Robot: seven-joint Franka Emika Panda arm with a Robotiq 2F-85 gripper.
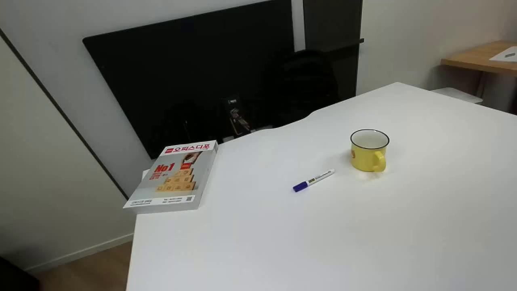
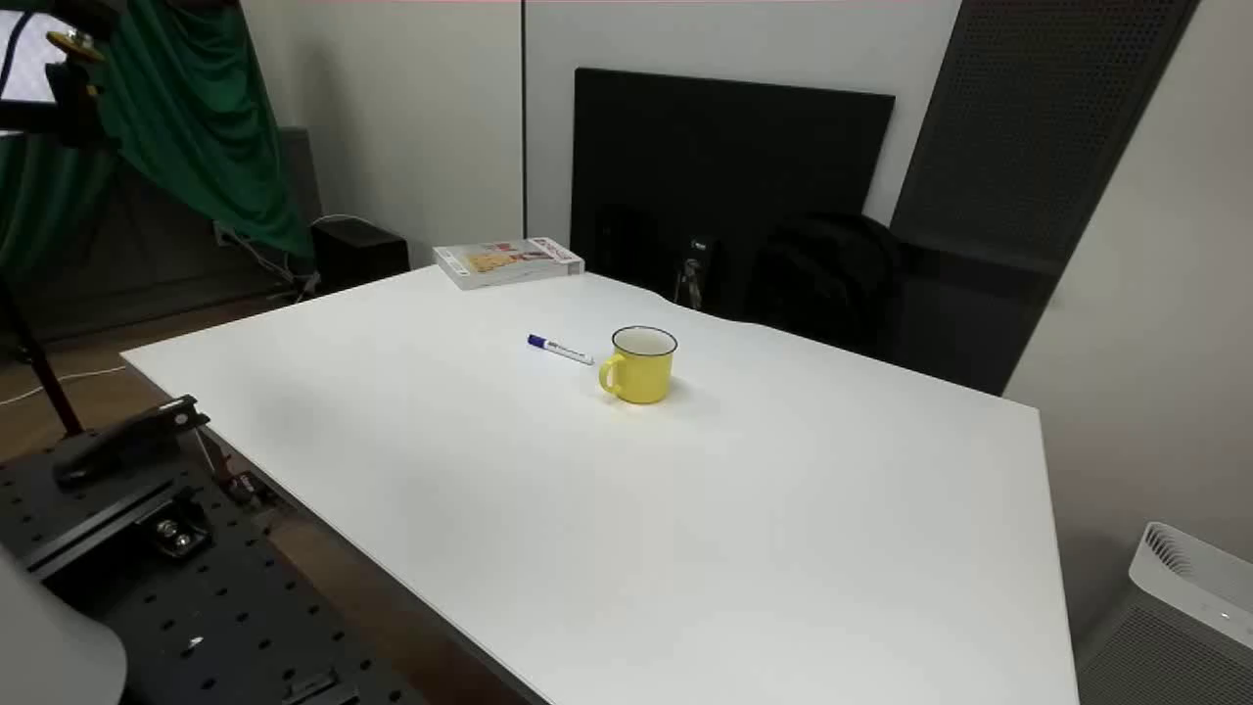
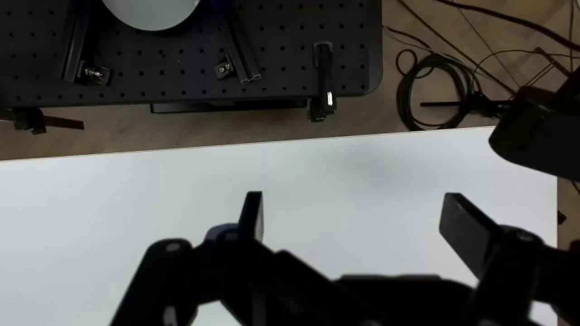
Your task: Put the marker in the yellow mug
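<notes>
The marker (image 2: 561,351) lies near the yellow mug (image 2: 643,376)

The mug (image 1: 366,157) is yellow — the marker (image 1: 314,180) white, blue-capped.

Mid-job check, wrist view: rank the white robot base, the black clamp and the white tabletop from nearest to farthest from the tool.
1. White tabletop: spread behind the tool in this view.
2. Black clamp: past the tabletop, at the edge of the perforated plate, higher in the picture.
3. White robot base: at the picture's top edge, left of the clamp.
</notes>
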